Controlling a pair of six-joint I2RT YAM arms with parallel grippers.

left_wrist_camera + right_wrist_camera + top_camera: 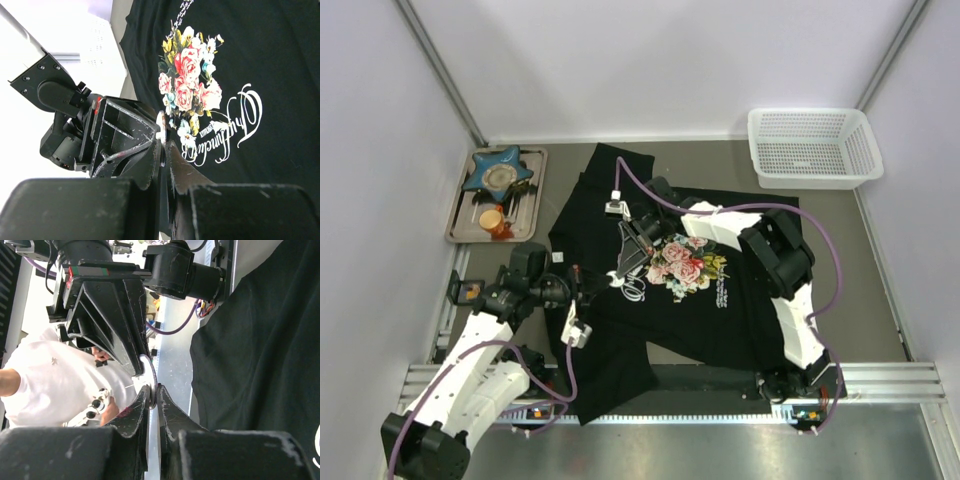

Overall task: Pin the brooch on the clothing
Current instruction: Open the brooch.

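The clothing, a black T-shirt (pixel 720 310) with a rose print, lies flat on the table and also fills much of the left wrist view (pixel 280 60) and the right side of the right wrist view (pixel 260 340). Above its left chest both grippers meet tip to tip. The brooch (pixel 160 125) is a thin pale disc seen edge-on. My left gripper (pixel 165 142) is shut on one rim of it. My right gripper (pixel 154 387) is shut on the opposite rim of the brooch (pixel 150 371). From above, the brooch shows as a small pale bit between the left gripper (pixel 603 278) and right gripper (pixel 623 268).
A white mesh basket (pixel 813 147) stands at the back right. A metal tray (pixel 535 190) at the back left holds a blue star-shaped dish (pixel 498 172) and a small orange item (pixel 492 218). A rail runs along the near table edge.
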